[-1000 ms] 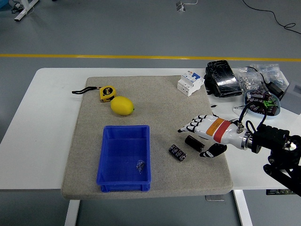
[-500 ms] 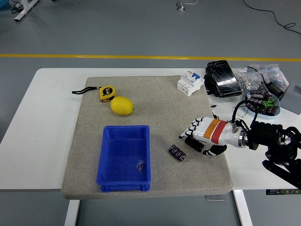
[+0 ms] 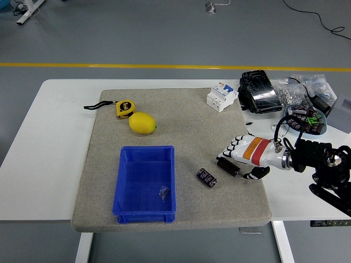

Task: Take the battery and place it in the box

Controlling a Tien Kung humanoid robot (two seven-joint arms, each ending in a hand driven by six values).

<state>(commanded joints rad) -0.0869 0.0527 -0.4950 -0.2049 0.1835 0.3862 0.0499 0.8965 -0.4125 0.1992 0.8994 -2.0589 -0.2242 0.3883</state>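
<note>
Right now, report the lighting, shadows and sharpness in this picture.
Head view: even, diffuse light; soft faint shadows under the right hand and lemon; glare on the black pouch; the batteries and blue box look sharp, no motion blur.

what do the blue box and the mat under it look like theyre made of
Blue box: probably moulded plastic, with a smooth, evenly coloured, slightly glossy surface, thin straight walls and a rolled rim. Mat: looks like felt or a similar pressed fibre, beige-grey and matte with a speckled, fuzzy texture and soft rounded corners; the exact fibre cannot be told from the head view.
</note>
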